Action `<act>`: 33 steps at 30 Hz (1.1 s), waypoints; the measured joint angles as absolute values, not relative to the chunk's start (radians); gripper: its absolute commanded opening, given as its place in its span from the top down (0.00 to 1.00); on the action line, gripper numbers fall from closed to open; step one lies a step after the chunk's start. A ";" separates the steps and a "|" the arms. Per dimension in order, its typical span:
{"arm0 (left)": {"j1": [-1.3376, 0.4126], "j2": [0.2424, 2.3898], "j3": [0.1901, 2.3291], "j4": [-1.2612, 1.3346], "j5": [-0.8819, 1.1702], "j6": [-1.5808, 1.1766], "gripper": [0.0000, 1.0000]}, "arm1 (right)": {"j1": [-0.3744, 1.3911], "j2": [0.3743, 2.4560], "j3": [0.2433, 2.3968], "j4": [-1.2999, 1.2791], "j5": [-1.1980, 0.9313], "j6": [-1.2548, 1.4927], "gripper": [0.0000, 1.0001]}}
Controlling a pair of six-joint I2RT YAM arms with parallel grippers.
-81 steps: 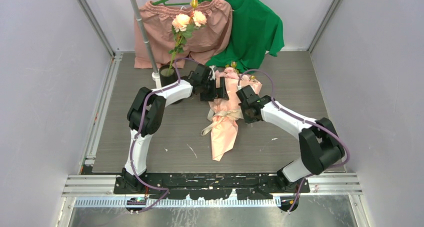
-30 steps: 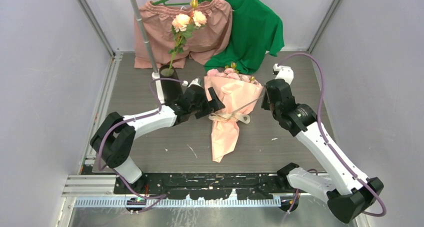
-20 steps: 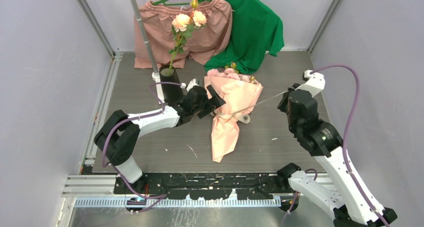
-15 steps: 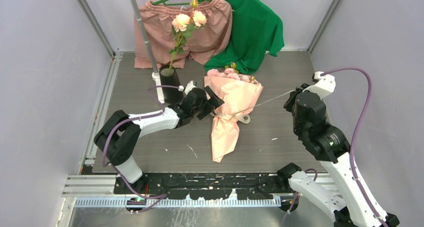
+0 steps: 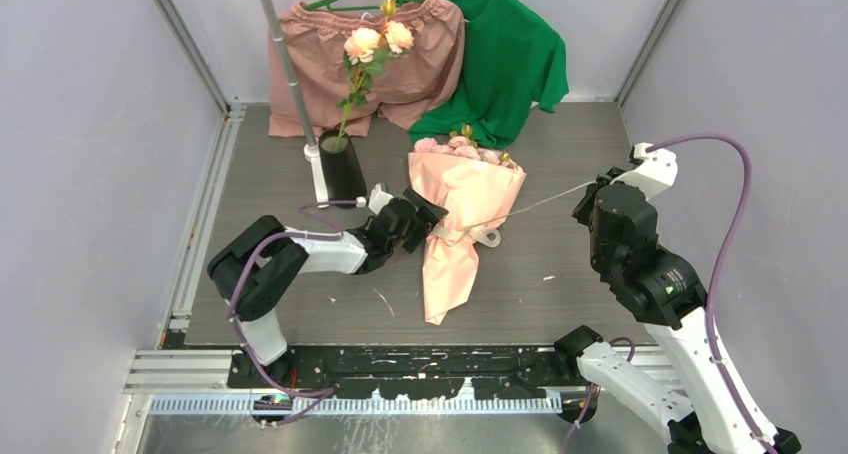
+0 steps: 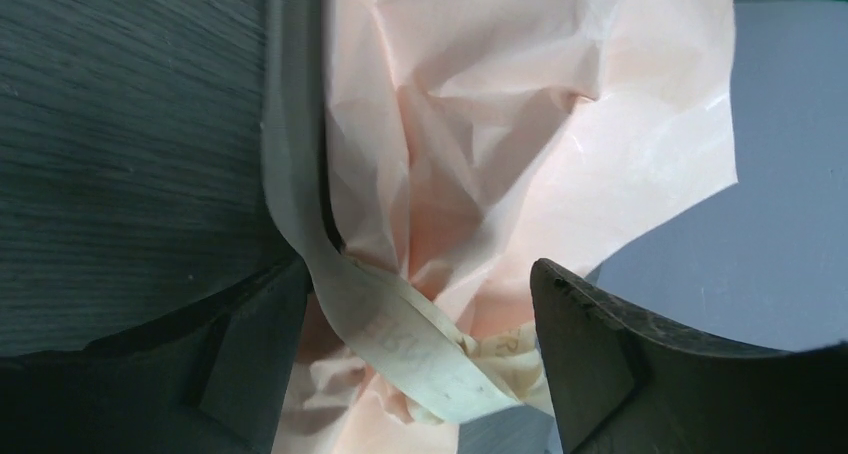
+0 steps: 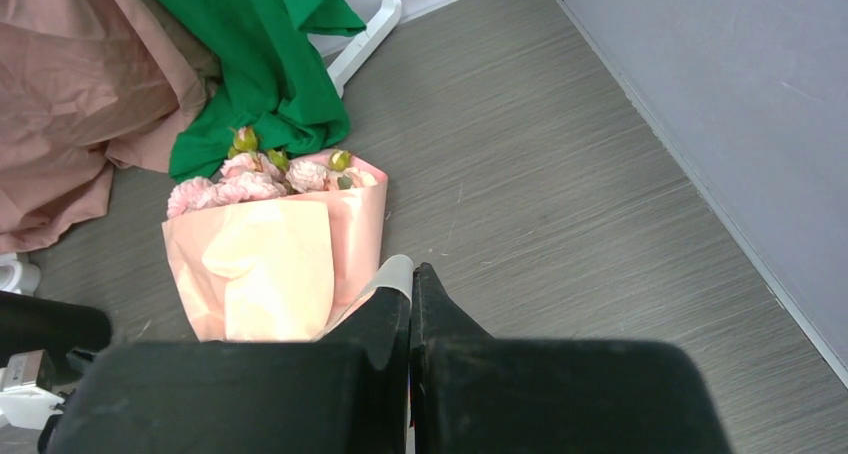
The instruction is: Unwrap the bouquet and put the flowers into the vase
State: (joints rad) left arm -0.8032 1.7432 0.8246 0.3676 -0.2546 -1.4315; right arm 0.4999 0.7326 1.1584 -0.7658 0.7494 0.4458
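Bouquet: the bouquet (image 5: 455, 229) is laid on the counter (image 5: 570, 284) near its middle, with the pointed end turned to the near edge and the wide end to the back.
Wrapping: the salmon-pink paper (image 6: 520, 124) is seen closed around the stems, creased and folded.
Flowers: the flowers (image 7: 250, 184) are held inside the wrapping. Only pink heads and small buds are shown at the wide end, just beside the hem of the green shirt (image 7: 260, 44).
Ribbon: the cream ribbon (image 5: 540, 202) is stretched as a thin taut line from the waist of the bouquet out to the right. A loop of it is left lying across the paper.
Right jaws: the right jaws are pressed together on the ribbon's end, as seen from the right wrist, and are held well apart from the bouquet.
Left jaws: the left jaws are spread wide at the bouquet's waist on its left side. Paper and the ribbon loop are seen between them, with neither gripped.
Vase: the vase (image 5: 341, 166) is stood upright at the back left, just beside the white foot of the grey pole (image 5: 285, 64). A stem of peach-cream roses (image 5: 378, 40) is carried in it.
Backdrop: pink shorts (image 7: 80, 84) are hung beside the green shirt.
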 measured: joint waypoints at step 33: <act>-0.832 1.615 0.794 0.341 -0.385 -1.370 1.00 | 0.500 0.765 1.135 -0.786 0.745 0.425 0.99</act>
State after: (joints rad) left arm -0.8322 1.6146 0.7940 0.3412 -0.3847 -1.3697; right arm 0.4999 0.7650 1.1351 -0.7860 0.7448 0.4252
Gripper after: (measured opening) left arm 0.008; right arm 0.029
